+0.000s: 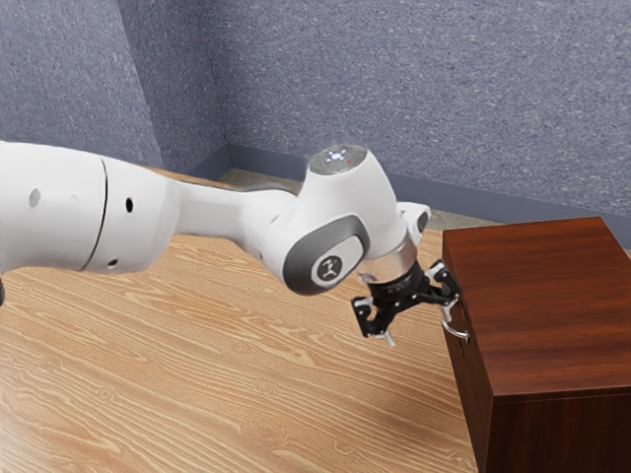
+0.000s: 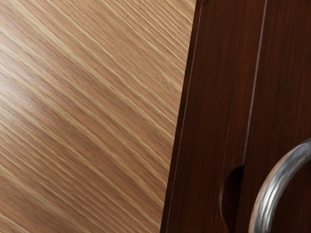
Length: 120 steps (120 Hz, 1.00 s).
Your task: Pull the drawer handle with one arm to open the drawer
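Spread black claw (image 1: 414, 305) beside the curved silver metal drawer handle (image 1: 455, 322)

From the side I see the white arm (image 1: 197, 212) reaching across the light wooden bench (image 1: 197, 374), its claw released and gripping nothing. The handle sits just past one finger on the front of the dark reddish-brown wooden drawer box (image 1: 537, 296), which stands at the exterior view's right. The wrist view adds the polished arc of the handle (image 2: 277, 189), a dark scooped recess (image 2: 232, 196) behind it and the vertical seams in the front.
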Motion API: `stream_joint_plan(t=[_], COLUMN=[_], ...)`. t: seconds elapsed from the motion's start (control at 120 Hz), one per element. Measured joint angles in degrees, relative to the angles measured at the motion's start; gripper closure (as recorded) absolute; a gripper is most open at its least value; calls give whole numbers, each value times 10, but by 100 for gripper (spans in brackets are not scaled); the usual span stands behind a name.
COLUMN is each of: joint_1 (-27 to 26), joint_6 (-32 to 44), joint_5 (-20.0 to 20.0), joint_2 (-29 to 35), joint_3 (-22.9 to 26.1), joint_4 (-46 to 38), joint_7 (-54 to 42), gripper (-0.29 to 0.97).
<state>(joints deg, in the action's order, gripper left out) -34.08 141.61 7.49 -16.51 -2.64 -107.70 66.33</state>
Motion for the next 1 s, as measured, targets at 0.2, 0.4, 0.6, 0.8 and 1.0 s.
stream_joint_plan(t=[0.2, 0.4, 0.6, 0.8, 1.0], joint_1=[-3, -3, -3, -3, -2], joint_6=[13, 17, 16, 15, 14], joint_5=[4, 8, 7, 5, 4], joint_2=[-9, -11, -8, 5, 23], joint_3=[0, 0, -8, -16, -23], joint_4=[0, -4, -15, -35, -54], joint_7=[-6, -10, -13, -17, -24], gripper=[0, 0, 0, 0, 0])
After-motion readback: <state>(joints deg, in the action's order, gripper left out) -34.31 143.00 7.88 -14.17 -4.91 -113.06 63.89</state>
